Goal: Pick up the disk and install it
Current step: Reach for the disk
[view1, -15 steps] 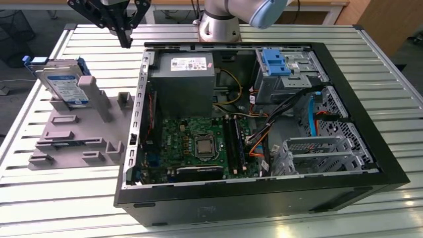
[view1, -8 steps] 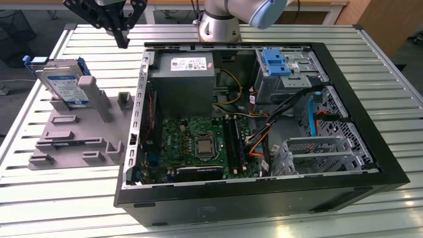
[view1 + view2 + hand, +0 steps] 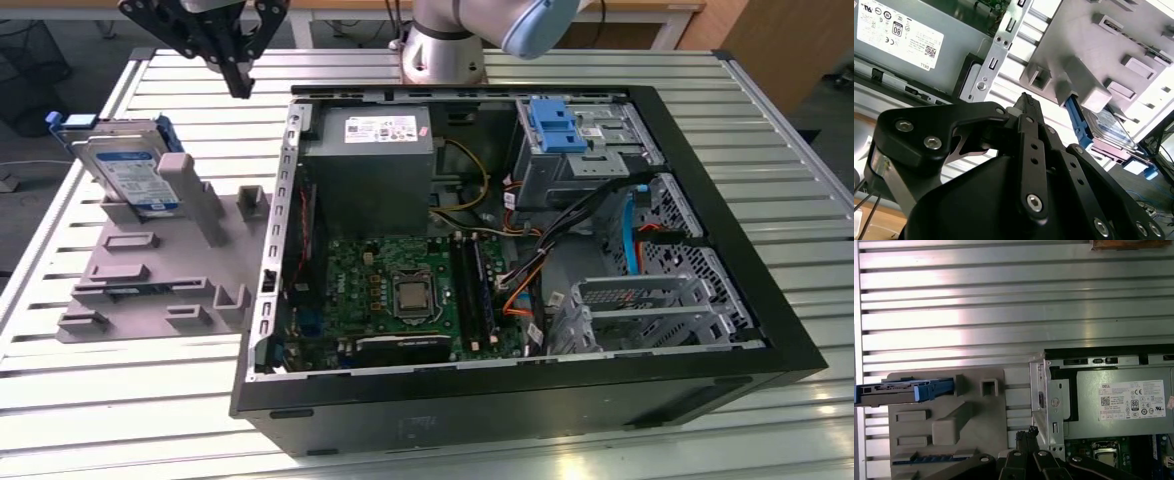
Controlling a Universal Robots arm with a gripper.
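Tool with fingers together, empty, hangs over the slatted metal table. At its 7 o'clock in the exterior view, the disk stands on edge in a grey holder, blue frame uppermost, label tilted upward. Open computer case at 4 o'clock.

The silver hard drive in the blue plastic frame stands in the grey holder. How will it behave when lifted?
The silver hard drive in its blue plastic frame looks like a rigid metal slab: probably stiff and heavy for its size. It stands on edge in the grey plastic holder, so a sideways push may tip it. Its smooth faces might slip.
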